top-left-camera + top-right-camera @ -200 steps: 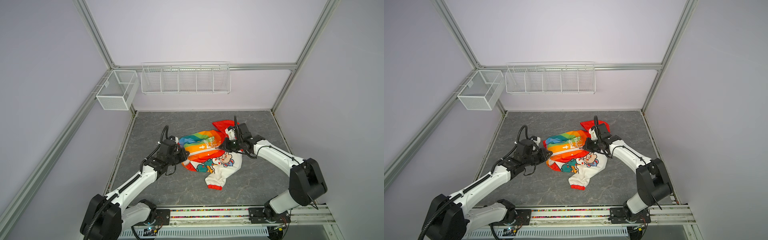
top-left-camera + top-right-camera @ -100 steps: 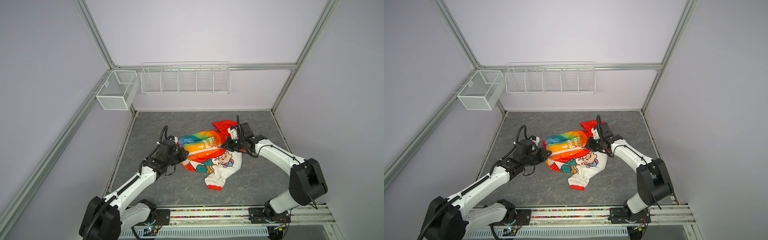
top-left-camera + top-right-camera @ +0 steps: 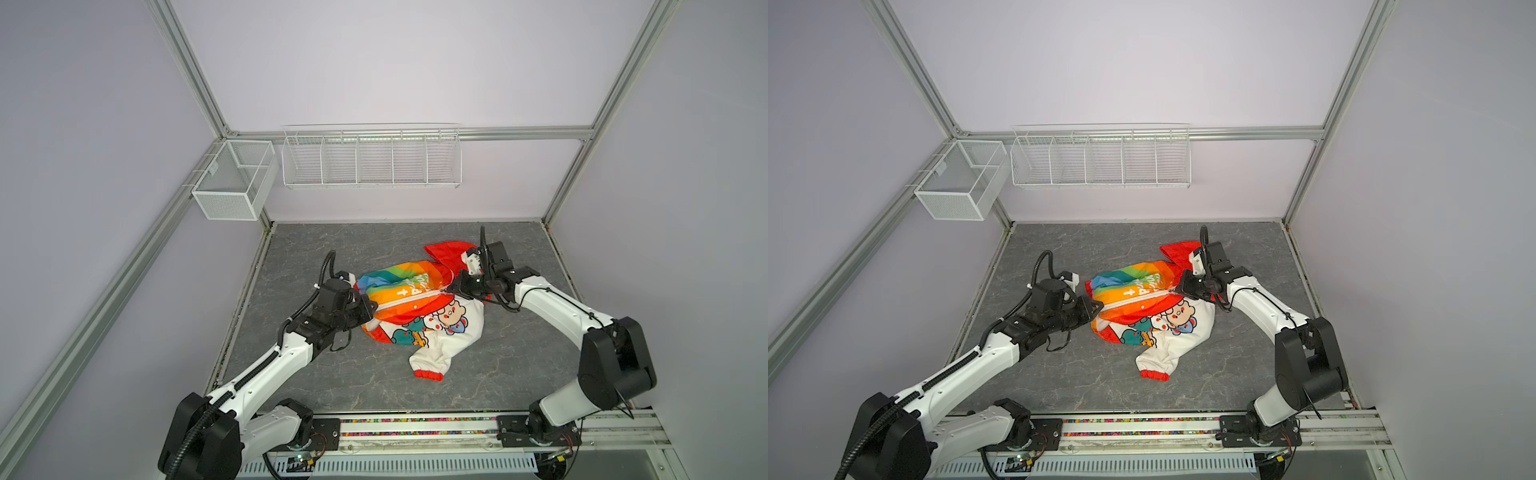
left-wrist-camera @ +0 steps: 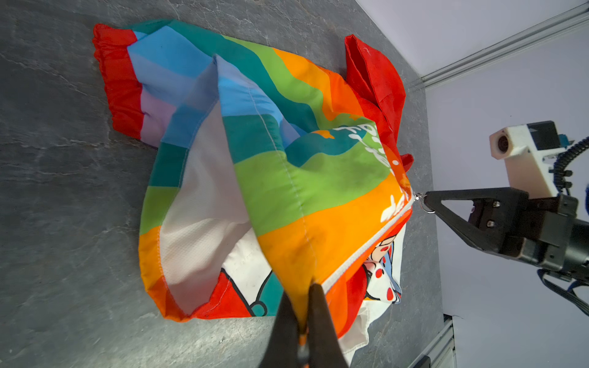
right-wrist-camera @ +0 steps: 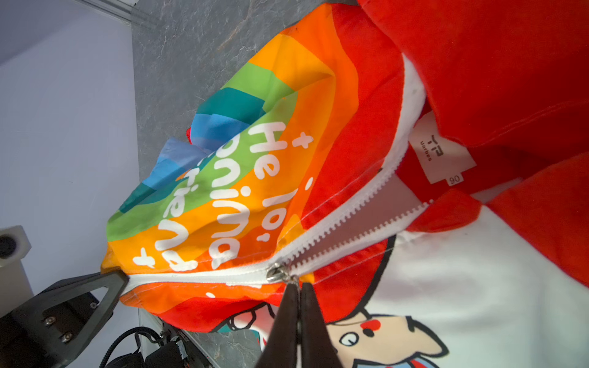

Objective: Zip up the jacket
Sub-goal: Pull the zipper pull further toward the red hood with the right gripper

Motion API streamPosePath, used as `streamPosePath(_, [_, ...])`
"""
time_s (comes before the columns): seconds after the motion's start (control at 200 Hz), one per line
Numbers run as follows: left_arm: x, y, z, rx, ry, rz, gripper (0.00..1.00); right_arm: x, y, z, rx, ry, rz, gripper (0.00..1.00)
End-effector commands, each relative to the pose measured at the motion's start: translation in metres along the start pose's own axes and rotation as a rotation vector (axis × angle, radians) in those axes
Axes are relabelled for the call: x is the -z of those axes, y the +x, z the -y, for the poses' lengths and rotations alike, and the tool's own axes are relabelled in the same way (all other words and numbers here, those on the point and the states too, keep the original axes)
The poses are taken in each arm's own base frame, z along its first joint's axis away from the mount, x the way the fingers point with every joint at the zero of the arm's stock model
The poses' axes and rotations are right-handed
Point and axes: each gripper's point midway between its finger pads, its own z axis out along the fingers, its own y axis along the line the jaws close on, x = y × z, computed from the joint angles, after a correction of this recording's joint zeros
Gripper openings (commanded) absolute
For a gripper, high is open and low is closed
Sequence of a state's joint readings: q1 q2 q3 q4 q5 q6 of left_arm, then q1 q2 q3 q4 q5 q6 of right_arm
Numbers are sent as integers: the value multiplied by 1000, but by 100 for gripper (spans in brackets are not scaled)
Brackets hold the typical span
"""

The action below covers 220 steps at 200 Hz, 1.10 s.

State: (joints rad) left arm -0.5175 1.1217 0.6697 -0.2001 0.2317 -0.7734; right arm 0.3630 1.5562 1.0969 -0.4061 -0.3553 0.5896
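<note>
**White shells, black joints**

My left arm [image 3: 266, 374] and right arm [image 3: 557, 307]: white shells between black joints, black corrugated cable [image 3: 325, 264] at each wrist. On the right gripper [image 4: 428, 196] I see black, hollow triangular fingers [image 4: 484, 213], silver screws [image 4: 495, 203], a white camera housing [image 4: 522, 149].

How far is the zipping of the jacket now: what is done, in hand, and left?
Done: the zipper is closed from the jacket hem, pinched by the shut left gripper, up to the slider. In hand: the right gripper is shut on the zipper pull. Left: the open teeth from the slider to the neck.
</note>
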Motion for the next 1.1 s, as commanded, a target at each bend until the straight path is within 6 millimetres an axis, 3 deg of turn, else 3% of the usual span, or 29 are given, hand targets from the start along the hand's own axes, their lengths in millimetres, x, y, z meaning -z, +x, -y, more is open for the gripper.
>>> streamPosePath(0.0, [4, -4, -5, -8, -26, 26, 0, 9, -10, 8, 12, 41, 30, 7])
streamPosePath(1.095, [5, 1, -8, -15, -29, 21, 0, 20, -21, 56, -50, 178, 54, 7])
